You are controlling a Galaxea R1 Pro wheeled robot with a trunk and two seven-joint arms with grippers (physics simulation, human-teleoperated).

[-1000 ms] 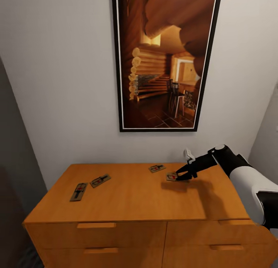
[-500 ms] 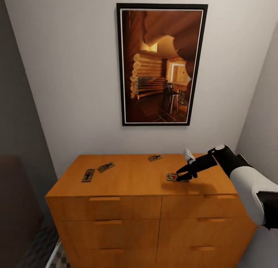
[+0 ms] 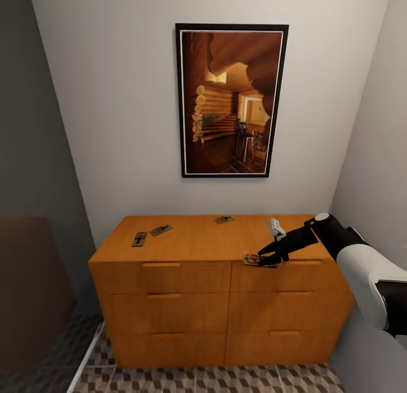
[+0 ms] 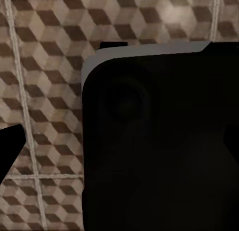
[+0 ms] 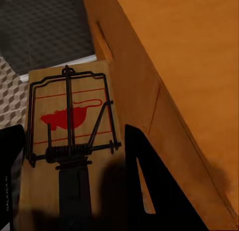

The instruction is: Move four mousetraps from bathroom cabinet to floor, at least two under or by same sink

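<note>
While the right gripper (image 3: 267, 259) pinches one trap (image 3: 254, 260) by its near end, board pointing straight out past the cabinet's (image 3: 169, 302) front edge, three traps (image 3: 160, 230) lie on top. Next, down to the tiled floor (image 3: 226, 379). Left gripper: can't tell.

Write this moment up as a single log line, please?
right fingers: shut on mousetrap | position: past cabinet front edge | three mousetraps on cabinet top | floor: no traps
</note>
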